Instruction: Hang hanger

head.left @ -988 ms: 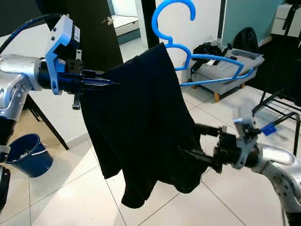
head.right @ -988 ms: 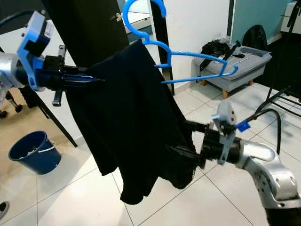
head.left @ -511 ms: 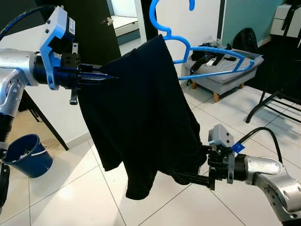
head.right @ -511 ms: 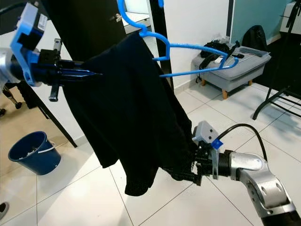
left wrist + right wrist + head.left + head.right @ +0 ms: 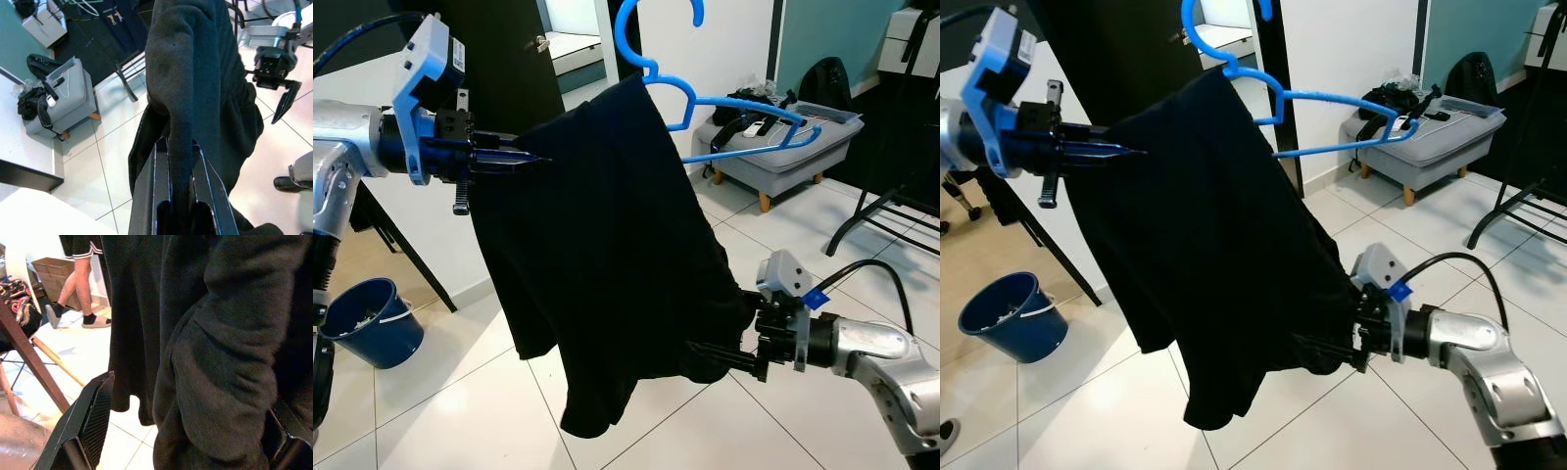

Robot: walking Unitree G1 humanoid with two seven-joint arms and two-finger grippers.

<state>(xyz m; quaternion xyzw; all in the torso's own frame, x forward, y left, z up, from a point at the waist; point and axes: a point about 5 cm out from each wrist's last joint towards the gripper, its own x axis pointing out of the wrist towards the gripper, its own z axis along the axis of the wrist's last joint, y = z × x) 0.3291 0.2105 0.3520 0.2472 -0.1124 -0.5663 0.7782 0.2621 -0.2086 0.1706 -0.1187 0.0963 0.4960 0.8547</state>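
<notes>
The left gripper (image 5: 536, 161) is pinching the black garment (image 5: 607, 264) draped on the blue hanger (image 5: 724, 103), while the right gripper (image 5: 710, 352), fingers spread, is reaching around its lower right hem.

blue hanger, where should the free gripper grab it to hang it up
Probably the bare arm of the blue hanger, coming from the robot's right. The black garment covers the other half, and the hook must stay free. The right gripper is open.

Looked forward and down from the head, both eyes sharing the garment (image 5: 607, 264), hanger (image 5: 724, 108) and floor (image 5: 440, 411). From each wrist, looked along the fingers, very close to the cloth.
</notes>
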